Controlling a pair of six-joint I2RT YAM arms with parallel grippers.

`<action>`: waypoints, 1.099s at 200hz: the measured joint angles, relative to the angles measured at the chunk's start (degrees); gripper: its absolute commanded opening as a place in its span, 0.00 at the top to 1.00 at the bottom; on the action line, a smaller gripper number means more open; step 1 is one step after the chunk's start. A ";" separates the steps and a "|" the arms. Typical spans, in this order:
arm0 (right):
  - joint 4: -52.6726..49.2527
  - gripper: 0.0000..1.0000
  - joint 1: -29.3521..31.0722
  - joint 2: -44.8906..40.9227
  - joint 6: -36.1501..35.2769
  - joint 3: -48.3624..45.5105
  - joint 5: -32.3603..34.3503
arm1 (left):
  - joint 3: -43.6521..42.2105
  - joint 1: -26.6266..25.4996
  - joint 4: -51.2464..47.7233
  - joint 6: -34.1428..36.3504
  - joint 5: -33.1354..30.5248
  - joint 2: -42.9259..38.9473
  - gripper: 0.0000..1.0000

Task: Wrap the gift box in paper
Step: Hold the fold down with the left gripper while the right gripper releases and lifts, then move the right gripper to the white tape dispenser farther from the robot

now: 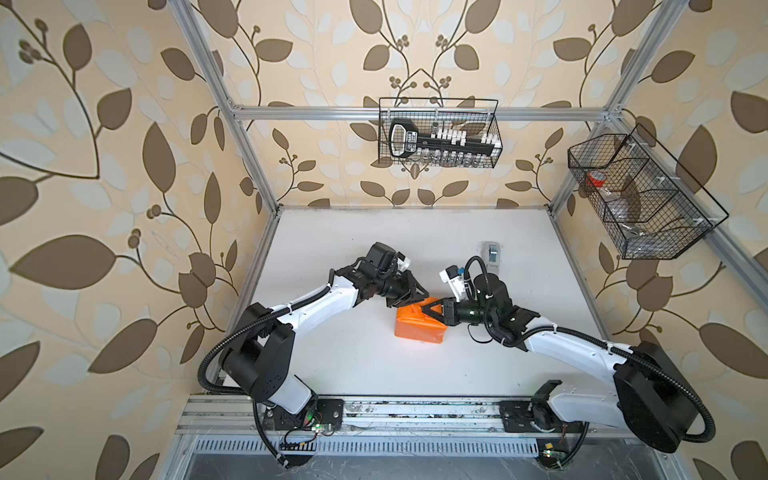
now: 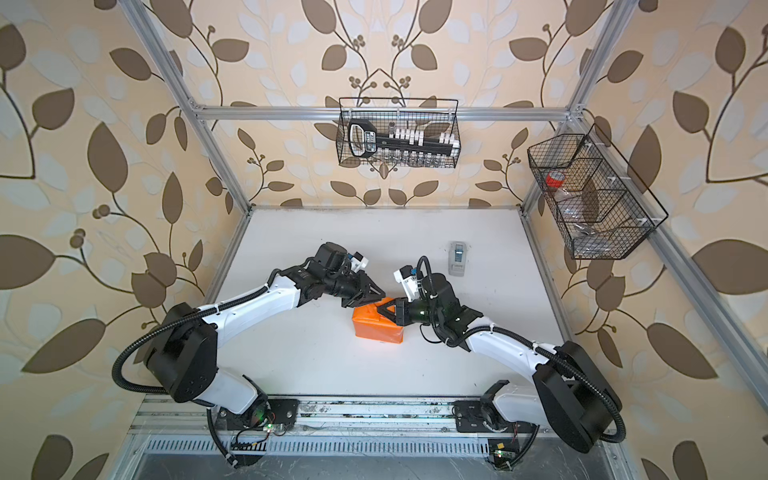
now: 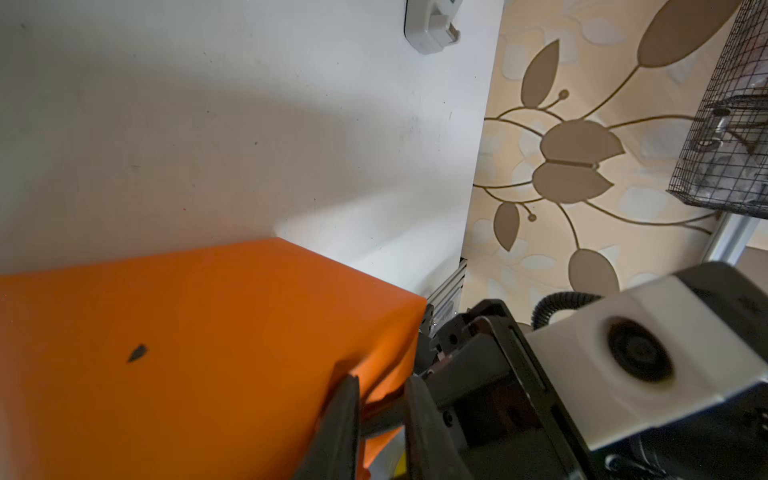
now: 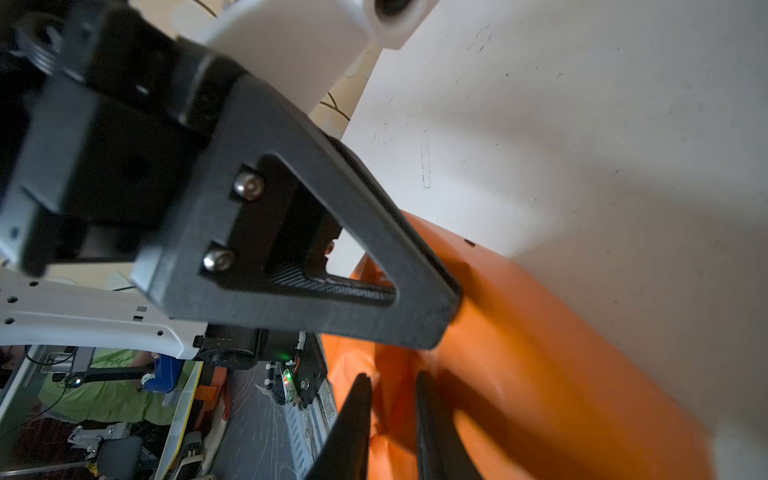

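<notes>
Left pincer (image 1: 425, 293) and right pincer (image 1: 424, 310) meet almost tip to tip at the far edge of the paper (image 1: 415, 329). In both top views the paper is folded into an orange block near the middle of the white table (image 1: 365, 249), with the gift box hidden inside it. From this height neither pincer's gap can be read. A grey tape dispenser (image 1: 491, 252) stands well apart toward the back, and a wire basket (image 1: 440, 133) hangs on the rear rail. The left wrist view gives the close look the top views lack. The left pincer (image 3: 382, 384) has its fingers a little apart, astride a loose orange flap at the block's corner. A dark bar also crosses the gap, so I cannot tell whether anything is nipped. A small dark nick (image 3: 137, 353) marks the paper's smooth face, and the right arm's white camera housing (image 3: 640, 353) sits just beside. The right wrist view shows the right pincer (image 4: 395, 382) narrowly parted over creased paper (image 4: 540, 353). Orange shows through the gap and nothing is clamped. Only here is the left pincer (image 4: 446, 309) seen side-on, its tip against the paper's fold.
</notes>
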 measured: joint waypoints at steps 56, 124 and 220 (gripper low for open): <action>2.60 0.56 -2.36 -2.95 1.60 -2.97 -1.09 | -0.63 0.00 -1.97 1.60 -0.37 -0.70 0.76; -6.10 0.80 -10.32 -9.64 3.08 -0.68 1.86 | -2.67 0.02 -3.69 5.66 2.03 -2.29 0.76; -16.87 0.62 -41.62 6.91 3.30 11.54 4.48 | -4.87 0.02 -1.09 6.78 3.21 -3.32 0.77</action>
